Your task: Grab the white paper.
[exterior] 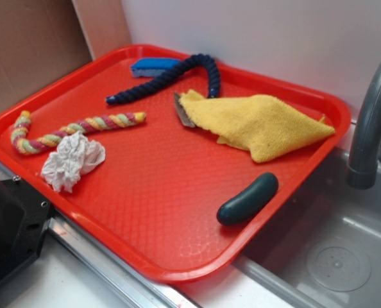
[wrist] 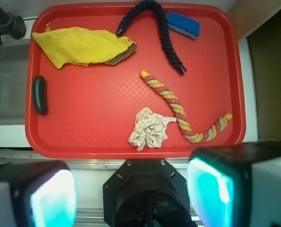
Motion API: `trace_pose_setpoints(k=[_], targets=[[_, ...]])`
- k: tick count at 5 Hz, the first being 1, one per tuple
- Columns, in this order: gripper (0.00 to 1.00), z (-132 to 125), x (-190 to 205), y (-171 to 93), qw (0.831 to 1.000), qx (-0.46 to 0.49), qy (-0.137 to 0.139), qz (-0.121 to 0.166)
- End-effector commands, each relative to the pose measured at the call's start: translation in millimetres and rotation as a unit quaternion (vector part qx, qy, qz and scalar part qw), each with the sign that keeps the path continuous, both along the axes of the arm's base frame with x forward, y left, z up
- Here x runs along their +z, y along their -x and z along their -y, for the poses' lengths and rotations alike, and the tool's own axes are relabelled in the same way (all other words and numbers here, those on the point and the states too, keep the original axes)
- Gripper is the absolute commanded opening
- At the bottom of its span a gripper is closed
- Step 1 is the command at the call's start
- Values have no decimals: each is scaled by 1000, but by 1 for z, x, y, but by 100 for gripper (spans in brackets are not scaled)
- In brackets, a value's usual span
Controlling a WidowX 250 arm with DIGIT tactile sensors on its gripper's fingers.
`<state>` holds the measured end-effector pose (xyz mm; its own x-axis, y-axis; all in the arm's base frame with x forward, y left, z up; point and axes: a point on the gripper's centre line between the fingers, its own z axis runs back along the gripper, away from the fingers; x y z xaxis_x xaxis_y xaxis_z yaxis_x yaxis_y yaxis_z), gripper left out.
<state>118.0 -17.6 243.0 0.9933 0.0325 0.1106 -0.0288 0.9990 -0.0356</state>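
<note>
We are at the very start of the grab: our claw [wrist: 131,194] hangs high above the near edge of the red tray [wrist: 98,106], its two pads spread wide at the bottom of the wrist view with nothing between them. The white paper [wrist: 149,128] lies low and just right of centre in that view, on the tray floor near its near rim; in the exterior view it sits at the lower left [exterior: 72,160]. The striped rope [wrist: 183,111] curves just beside it on the right, and we cannot tell whether the two touch. We judge that the next move calls for travelling forward over the wad, then coming straight down with the pads open on either side of it, clear of the rope, and only then closing. The tray holds everything else too: a yellow cloth [wrist: 79,46] at upper left with a brush [wrist: 122,54] partly under it, a dark blue rope [wrist: 157,28] at top centre, a blue sponge [wrist: 184,24] to its right, and a dark green pickle [wrist: 39,94] at the left edge. A sink [exterior: 344,250] with a grey tap [exterior: 370,128] lies beside the tray
</note>
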Motion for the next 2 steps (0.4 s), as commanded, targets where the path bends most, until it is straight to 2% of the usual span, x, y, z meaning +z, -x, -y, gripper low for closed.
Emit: trace_pose_setpoints(k=[1, 2], targets=[[100, 0, 0, 0, 1000, 0, 0, 0], [100, -20, -50, -11, 985, 116, -81, -98]])
